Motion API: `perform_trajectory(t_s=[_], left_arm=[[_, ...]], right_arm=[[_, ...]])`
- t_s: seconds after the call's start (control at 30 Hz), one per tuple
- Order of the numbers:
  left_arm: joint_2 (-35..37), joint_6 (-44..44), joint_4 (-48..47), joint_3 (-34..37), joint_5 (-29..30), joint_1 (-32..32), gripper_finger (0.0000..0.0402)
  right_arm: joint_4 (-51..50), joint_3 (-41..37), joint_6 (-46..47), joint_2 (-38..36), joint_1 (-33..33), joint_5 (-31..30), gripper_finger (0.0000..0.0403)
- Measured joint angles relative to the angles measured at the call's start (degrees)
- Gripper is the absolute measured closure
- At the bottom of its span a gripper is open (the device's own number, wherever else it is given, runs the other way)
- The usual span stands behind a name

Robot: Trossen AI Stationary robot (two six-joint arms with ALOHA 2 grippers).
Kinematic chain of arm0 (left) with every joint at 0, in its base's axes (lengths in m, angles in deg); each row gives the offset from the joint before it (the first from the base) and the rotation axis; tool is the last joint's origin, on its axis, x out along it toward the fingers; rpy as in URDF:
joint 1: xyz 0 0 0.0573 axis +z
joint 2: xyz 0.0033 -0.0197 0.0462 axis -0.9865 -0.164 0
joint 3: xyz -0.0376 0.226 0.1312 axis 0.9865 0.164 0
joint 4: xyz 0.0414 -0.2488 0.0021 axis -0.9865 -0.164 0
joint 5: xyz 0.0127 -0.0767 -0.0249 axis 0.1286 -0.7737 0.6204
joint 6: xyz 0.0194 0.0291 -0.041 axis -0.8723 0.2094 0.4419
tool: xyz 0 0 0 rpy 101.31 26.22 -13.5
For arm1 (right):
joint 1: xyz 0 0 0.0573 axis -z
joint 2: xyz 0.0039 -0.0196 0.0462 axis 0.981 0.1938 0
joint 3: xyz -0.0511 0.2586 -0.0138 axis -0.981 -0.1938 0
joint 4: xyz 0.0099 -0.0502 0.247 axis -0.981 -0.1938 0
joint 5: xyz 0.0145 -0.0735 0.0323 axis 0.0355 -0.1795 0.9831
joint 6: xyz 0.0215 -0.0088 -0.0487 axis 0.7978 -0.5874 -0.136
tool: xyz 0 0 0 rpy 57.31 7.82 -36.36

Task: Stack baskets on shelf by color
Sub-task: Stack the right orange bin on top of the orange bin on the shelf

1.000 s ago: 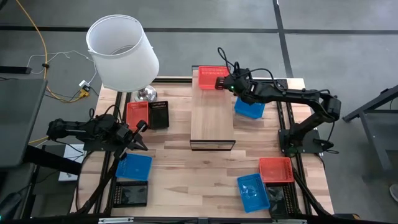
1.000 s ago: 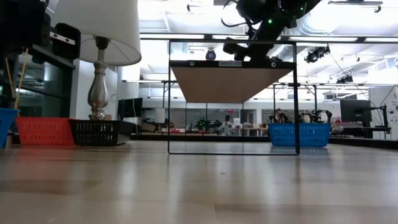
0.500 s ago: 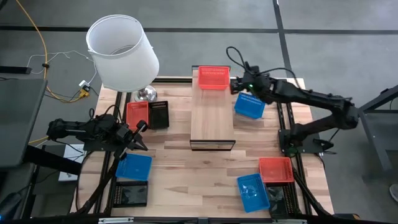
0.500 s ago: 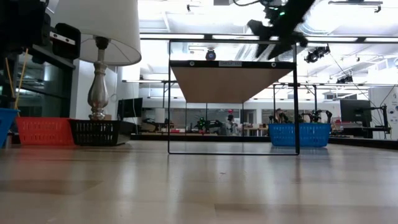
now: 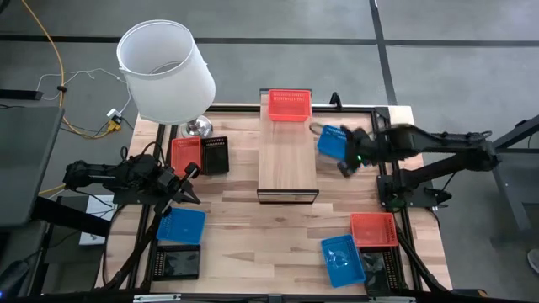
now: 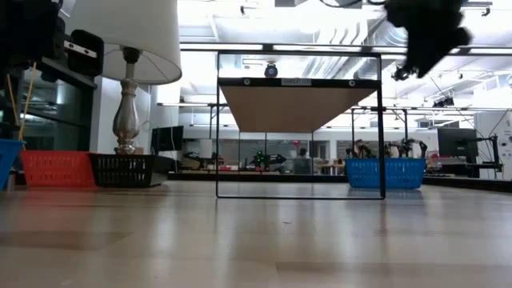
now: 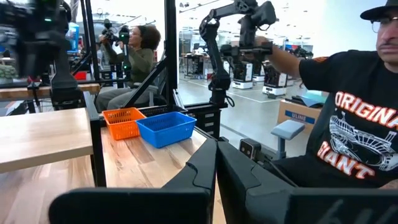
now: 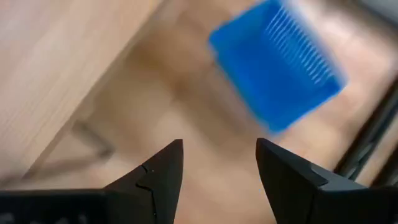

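Overhead, the right claw (image 5: 344, 162) hangs spread, empty, above a blue basket (image 5: 332, 141) beside the shelf (image 5: 286, 160); left claw (image 5: 192, 183) clenched.

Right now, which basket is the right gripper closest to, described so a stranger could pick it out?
Start at the shelf mid-table; just to its right, near the table's far edge, sits a blue basket. The open right gripper hovers beside it. It's the only basket there; the other blue ones lie near the front edge.

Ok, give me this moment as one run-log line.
right gripper: open, empty, above blue basket | red basket: on shelf | left gripper: shut, idle
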Motion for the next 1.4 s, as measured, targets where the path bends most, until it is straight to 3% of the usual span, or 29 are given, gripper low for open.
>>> perform_trajectory(t_s=[0.17, 0.43, 0.63, 0.83, 1.07, 1.4], left_arm=[[0.0, 0.0, 0.0, 0.0, 0.0, 0.0, 0.0401], [0.0, 0.0, 0.0, 0.0, 0.0, 0.0, 0.0401], [0.0, 0.0, 0.0, 0.0, 0.0, 0.0, 0.0401], [0.0, 0.0, 0.0, 0.0, 0.0, 0.0, 0.0401], [0.0, 0.0, 0.0, 0.0, 0.0, 0.0, 0.0401], [0.0, 0.0, 0.0, 0.0, 0.0, 0.0, 0.0401]], right_arm=[[-4.5, 0.0, 15.8, 0.5, -11.8, 6.1, 0.0213], [-4.8, 0.0, 41.8, 6.8, -30.4, 6.0, 0.0212], [-3.9, 0.0, 56.9, 15.9, -39.7, 5.9, 0.0213], [-0.4, 0.0, 64.8, 25.0, -43.8, 7.9, 0.0213], [1.9, 0.0, 67.8, 32.4, -44.2, 7.5, 0.0213], [-4.0, 0.0, 69.0, 33.5, -44.1, 9.9, 0.0213]])
